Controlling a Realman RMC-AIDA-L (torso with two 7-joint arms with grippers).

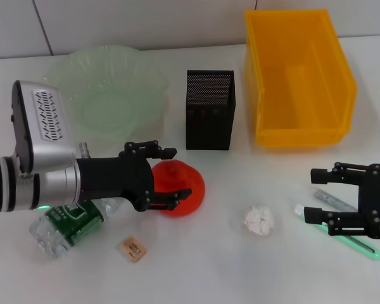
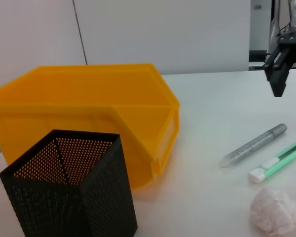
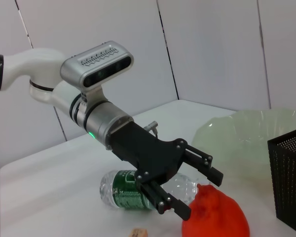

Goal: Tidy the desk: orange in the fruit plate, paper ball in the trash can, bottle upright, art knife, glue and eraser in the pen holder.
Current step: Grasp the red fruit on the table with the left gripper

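Observation:
The orange (image 1: 185, 183) lies on the table in front of the black mesh pen holder (image 1: 209, 109). My left gripper (image 1: 176, 177) is open, with one finger on each side of the orange; the right wrist view shows it (image 3: 200, 192) just short of the orange (image 3: 217, 217). The clear bottle (image 1: 63, 227) with a green label lies on its side under my left arm. The tan eraser (image 1: 133, 248) lies near the front. The paper ball (image 1: 259, 220) sits mid-right. My right gripper (image 1: 311, 195) is open over the silver glue stick (image 1: 329, 198) and the green art knife (image 1: 358, 246).
The pale green fruit plate (image 1: 107, 95) stands at the back left. The yellow bin (image 1: 297, 76) stands at the back right, next to the pen holder (image 2: 74, 192). In the left wrist view the glue stick (image 2: 254, 144), the knife (image 2: 281, 159) and the paper ball (image 2: 276, 210) lie side by side.

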